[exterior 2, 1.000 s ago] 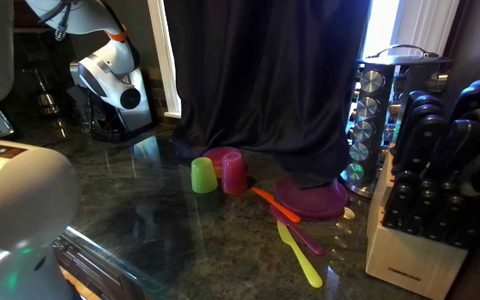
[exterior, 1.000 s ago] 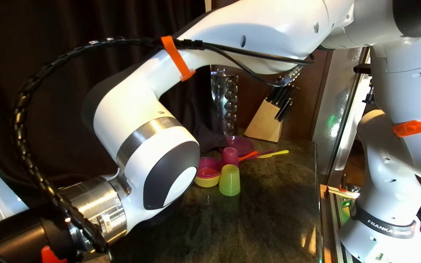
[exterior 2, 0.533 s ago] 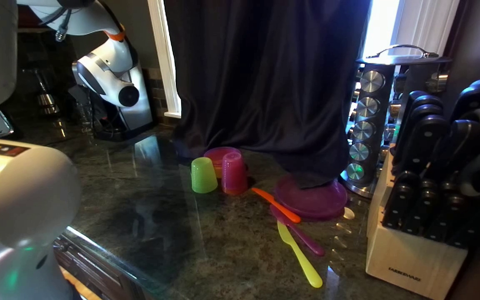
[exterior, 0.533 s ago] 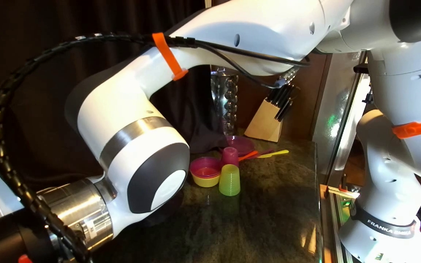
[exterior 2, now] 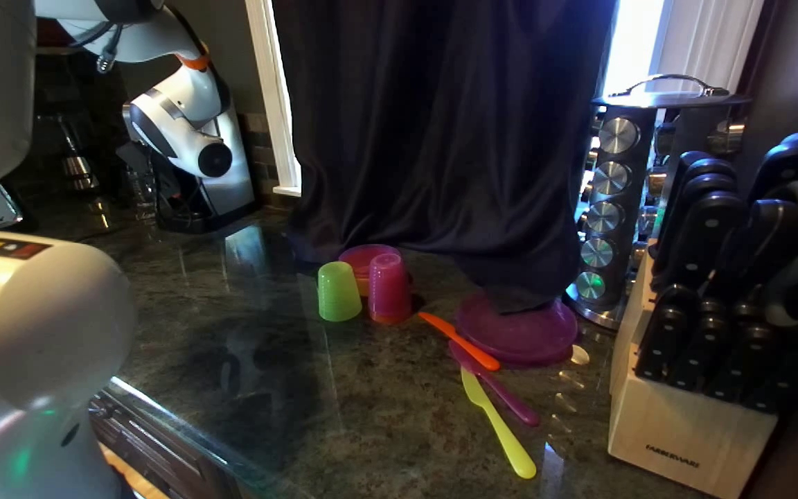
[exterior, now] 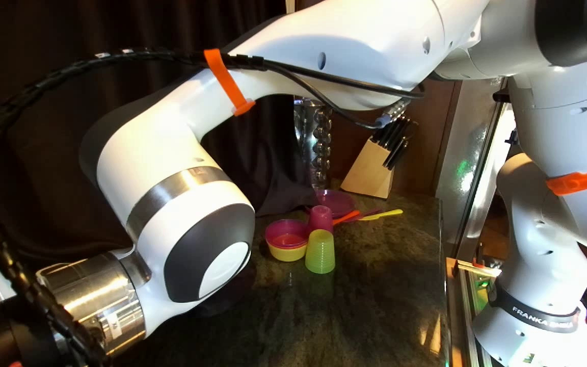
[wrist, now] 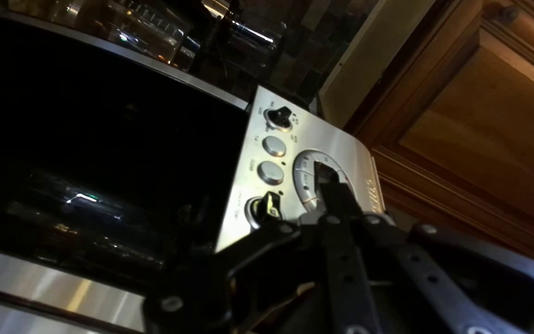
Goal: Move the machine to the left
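The machine [wrist: 332, 139] fills much of the wrist view. It shows a silver control panel with knobs, round buttons and a round dial, beside a large glossy black front with silver edges. My gripper [wrist: 336, 195] has its fingers together, in front of the dial and partly covering it. Whether the fingertips touch the panel I cannot tell. In an exterior view the machine's silver side [exterior 2: 233, 184] and black base stand at the back left, partly hidden behind my arm's wrist [exterior 2: 191, 142]. The fingertips are hidden or out of frame in both exterior views.
A green cup [exterior 2: 339, 291], a pink cup [exterior 2: 390, 287], bowls [exterior: 286, 240], a purple plate [exterior 2: 517, 329] and plastic knives [exterior 2: 499, 423] lie on the counter. A knife block [exterior 2: 683, 436] and spice rack [exterior 2: 603, 201] stand beyond. A wooden cabinet [wrist: 494, 130] is near the machine.
In an exterior view my wrist has moved left and a little down, slowing lately. The machine seems to have shifted very slightly to the right in an exterior view. Cups and knives have not moved.
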